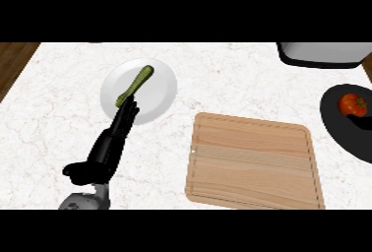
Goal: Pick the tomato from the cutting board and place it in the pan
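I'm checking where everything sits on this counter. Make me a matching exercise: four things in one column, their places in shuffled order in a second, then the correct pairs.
Things:
1. tomato
2. green vegetable
3. cutting board
4. left hand

Places:
A. bare, at the counter's middle, right of the white plate
B. inside the black pan at the right edge
C. lying on the white plate
D. stretched up from the lower left, fingertips over the plate's lower rim

Pairs: 1-B, 2-C, 3-A, 4-D
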